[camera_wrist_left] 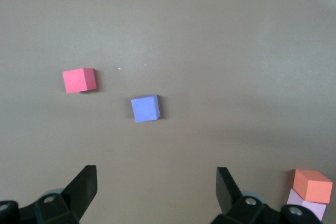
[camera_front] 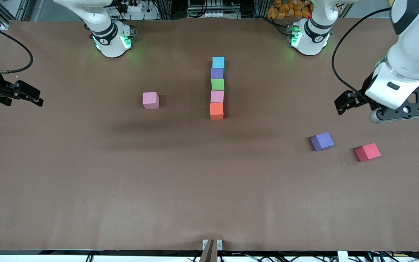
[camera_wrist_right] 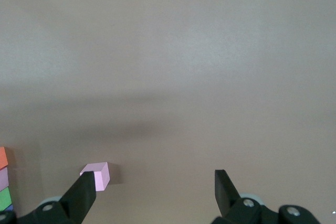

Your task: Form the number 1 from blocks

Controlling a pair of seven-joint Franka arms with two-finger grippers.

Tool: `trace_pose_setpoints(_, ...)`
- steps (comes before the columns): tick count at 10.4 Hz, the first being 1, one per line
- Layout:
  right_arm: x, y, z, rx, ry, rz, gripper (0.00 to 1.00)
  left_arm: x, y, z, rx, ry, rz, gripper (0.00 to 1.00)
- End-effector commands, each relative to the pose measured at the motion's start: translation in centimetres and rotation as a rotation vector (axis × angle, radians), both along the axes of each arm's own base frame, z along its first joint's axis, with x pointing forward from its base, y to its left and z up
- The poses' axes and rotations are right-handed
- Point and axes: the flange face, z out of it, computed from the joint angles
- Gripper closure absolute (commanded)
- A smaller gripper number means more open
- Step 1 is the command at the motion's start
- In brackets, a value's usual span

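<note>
From the front view we see five blocks in a column (camera_front: 217,88) mid-desk; loose pink (camera_front: 150,100), purple (camera_front: 322,141) and red (camera_front: 367,152) lie apart.

In the left wrist view, left gripper (camera_wrist_left: 156,182) jaws gape over purple: descend squarely.

In the right wrist view, right gripper (camera_wrist_right: 155,187) waits, jaws released; pink block beside the left jaw.

Red block (camera_front: 368,152), purple block (camera_front: 322,141), brown table (camera_front: 122,182).

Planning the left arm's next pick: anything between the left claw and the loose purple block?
Nothing visible. The left claw hangs open over bare table at the left arm's end, and the loose purple block lies in the clear. The red block sits beside it, apart, not in the path.
</note>
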Motion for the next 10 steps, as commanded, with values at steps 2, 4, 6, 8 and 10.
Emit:
trace_pose_setpoints(2, -0.1, -0.1, 0.5, -0.005, 0.003, 0.001, 0.0, -1.7, 1.0, 3.4, -0.018, -0.017, -0.012, 0.0)
trace_pose_setpoints(4, -0.1, -0.1, 0.5, -0.005, 0.003, 0.002, 0.0, -2.0, 2.6, 4.4, -0.016, -0.028, -0.024, 0.0)
trace_pose_setpoints(6, -0.1, -0.1, 0.5, -0.005, 0.003, 0.004, 0.0, -2.3, 4.3, 5.2, -0.052, -0.034, -0.024, 0.0)
trace_pose_setpoints(8, -0.1, -0.1, 0.5, -0.005, 0.004, 0.004, 0.0, -2.4, 4.2, 5.3, -0.052, -0.034, -0.055, 0.0)
trace_pose_setpoints(10, -0.1, -0.1, 0.5, -0.005, 0.004, 0.001, 0.0, -2.2, 4.9, 5.2, -0.066, -0.03, -0.073, 0.0)
